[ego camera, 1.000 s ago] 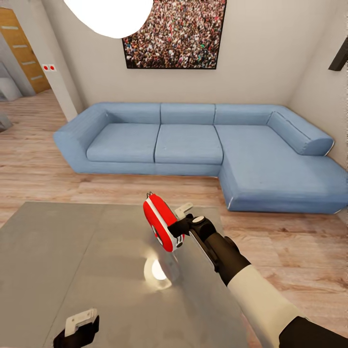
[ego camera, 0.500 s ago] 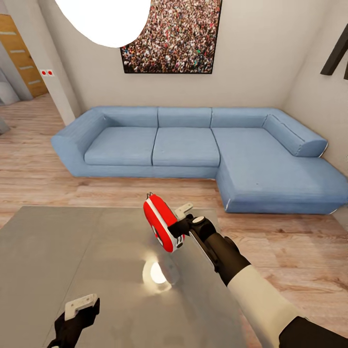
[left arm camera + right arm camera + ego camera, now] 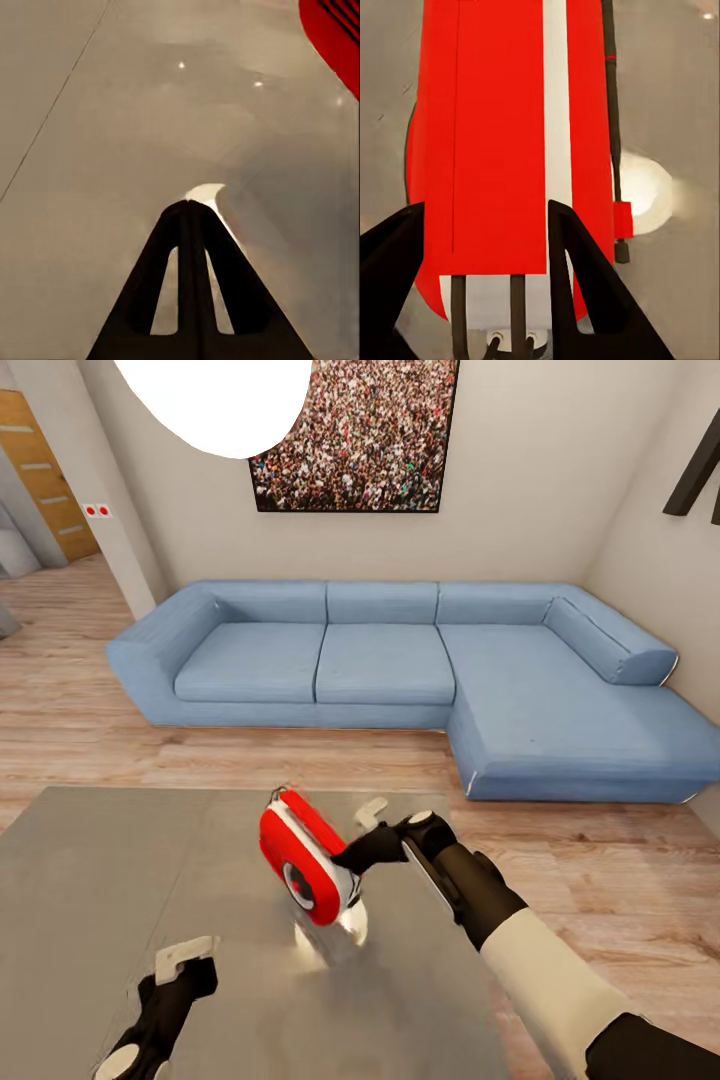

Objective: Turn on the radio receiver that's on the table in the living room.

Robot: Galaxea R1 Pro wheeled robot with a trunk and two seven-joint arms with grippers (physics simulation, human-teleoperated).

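The red radio receiver (image 3: 303, 857) with white trim hangs tilted just over the grey-beige table (image 3: 110, 860), its round dark dial turned toward my head camera. My right gripper (image 3: 357, 847) is shut on its right side. In the right wrist view the radio's red and white body (image 3: 502, 142) sits between the two dark fingers (image 3: 577, 285). My left gripper (image 3: 186, 963) hovers low over the table's near left part, short of the radio. In the left wrist view its fingers (image 3: 187, 225) meet at the tip, and a red corner of the radio (image 3: 339, 34) shows beyond them.
A big blue L-shaped sofa (image 3: 400, 670) stands behind the table on the light wood floor (image 3: 600, 860). A crowd picture (image 3: 350, 435) hangs on the beige wall. A dark letter shape (image 3: 695, 470) is on the right wall, and a wooden door (image 3: 45, 470) lies far left.
My right gripper has carried the radio left and lower and turned it so the dial faces the camera. The left gripper has moved forward toward it. The head view shifted slightly at first.
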